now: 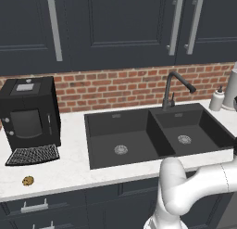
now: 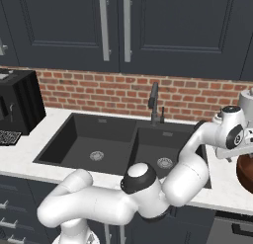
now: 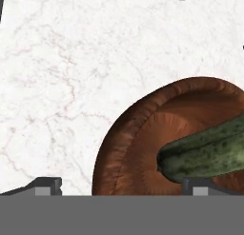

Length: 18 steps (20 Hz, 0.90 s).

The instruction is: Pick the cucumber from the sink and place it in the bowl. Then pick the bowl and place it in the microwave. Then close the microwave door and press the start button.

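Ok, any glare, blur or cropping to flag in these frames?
Left base view: flat, even light, no glare, sink sharp. Right base view: bowl cut by the frame edge. Hand view: cucumber in the bowl, cropped at the right; soft textures, faint shadows.

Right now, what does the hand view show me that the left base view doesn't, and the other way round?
Hand view: the cucumber lying inside the bowl, with the open hand above the bowl's rim.

Left base view: the double sink with both basins bare, the faucet, the coffee machine and a cookie.

Both: the white marble counter.
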Available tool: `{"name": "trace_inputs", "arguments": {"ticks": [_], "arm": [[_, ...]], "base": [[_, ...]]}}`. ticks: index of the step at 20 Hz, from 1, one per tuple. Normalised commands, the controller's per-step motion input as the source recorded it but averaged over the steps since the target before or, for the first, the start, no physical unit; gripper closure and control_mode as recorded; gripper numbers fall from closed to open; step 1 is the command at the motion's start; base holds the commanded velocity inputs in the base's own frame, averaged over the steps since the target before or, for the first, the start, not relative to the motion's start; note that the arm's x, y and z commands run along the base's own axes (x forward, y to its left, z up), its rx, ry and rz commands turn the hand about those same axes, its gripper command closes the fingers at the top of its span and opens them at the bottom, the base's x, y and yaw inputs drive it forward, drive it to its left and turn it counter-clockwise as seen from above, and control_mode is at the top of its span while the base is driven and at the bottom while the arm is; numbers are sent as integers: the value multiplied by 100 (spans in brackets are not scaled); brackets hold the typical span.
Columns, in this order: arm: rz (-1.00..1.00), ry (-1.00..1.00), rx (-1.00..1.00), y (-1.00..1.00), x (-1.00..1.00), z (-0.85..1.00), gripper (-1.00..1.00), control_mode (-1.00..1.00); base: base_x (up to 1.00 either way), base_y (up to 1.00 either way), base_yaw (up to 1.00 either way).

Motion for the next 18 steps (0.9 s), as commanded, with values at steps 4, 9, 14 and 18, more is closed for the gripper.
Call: {"name": "trace_inputs", "arguments": {"ticks": [4,9,14,18], "arm": [[1,4,2,-16,0,-19,-100,-100],[0,0,0,0,4,-26,-100,-100],[0,0,0,0,1,-27,-100,-100],[0,0,1,-2,0,-26,-100,-100]], "base": [[0,0,0],[0,0,0],[0,0,0],[0,0,0]]}}
